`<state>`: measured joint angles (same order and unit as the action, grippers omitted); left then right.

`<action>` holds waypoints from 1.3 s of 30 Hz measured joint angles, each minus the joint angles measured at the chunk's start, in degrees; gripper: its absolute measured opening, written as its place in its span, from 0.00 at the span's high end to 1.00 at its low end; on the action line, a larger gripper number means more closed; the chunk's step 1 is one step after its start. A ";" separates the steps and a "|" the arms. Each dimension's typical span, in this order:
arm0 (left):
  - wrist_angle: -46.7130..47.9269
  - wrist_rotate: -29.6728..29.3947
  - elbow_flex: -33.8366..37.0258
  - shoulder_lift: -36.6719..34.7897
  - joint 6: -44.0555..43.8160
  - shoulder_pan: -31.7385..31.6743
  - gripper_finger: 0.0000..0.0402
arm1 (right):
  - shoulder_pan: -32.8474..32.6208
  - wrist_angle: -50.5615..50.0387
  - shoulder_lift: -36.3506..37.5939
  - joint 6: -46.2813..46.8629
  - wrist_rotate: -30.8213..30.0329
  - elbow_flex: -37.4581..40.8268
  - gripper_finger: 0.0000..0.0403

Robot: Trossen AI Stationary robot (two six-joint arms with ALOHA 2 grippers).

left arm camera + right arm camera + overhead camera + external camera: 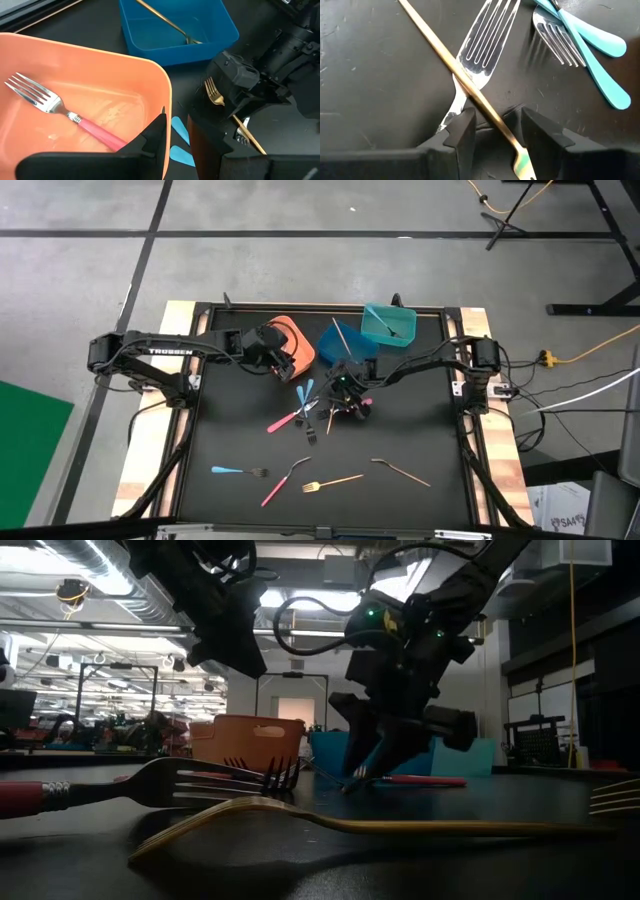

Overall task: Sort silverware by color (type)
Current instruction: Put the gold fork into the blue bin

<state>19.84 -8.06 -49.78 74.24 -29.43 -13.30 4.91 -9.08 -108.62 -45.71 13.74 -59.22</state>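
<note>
Right claw (495, 125), partly open around a gold fork (470, 90), is held just above the surface beside the blue bin (340, 343). Its long handle is laid slanted across the fingers. Left claw (175, 135), partly open, is held over the orange bin (100, 70), holding nothing.

You have two dark, near-black arms built of jointed segments, the left arm (160, 352) carrying white TROSSEN lettering along its link. Black cables loop from the right arm (440, 360) and around its wrist. Small green lights glow on that wrist housing. Each gripper ends in two black angular fingers (462, 131).
</note>
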 joint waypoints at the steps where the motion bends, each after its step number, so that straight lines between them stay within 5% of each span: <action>1: 0.02 0.00 0.00 0.00 0.00 0.00 0.82 | -0.02 -0.02 -0.01 0.00 -0.09 0.00 0.62; 11: 0.02 0.00 0.00 0.00 0.00 0.00 0.82 | -0.02 -0.19 -0.11 0.26 -0.24 0.00 0.63; 25: 0.02 0.00 0.00 0.00 -0.07 0.00 0.82 | -0.09 -1.03 -0.20 0.46 -0.42 0.09 0.89; 39: 0.01 -0.01 0.00 0.00 -0.07 0.00 0.82 | -0.01 -1.01 -0.26 1.32 2.02 0.11 0.99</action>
<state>19.84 -8.07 -49.78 74.24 -29.50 -13.30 4.90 -10.09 -108.88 -44.39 15.76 -59.11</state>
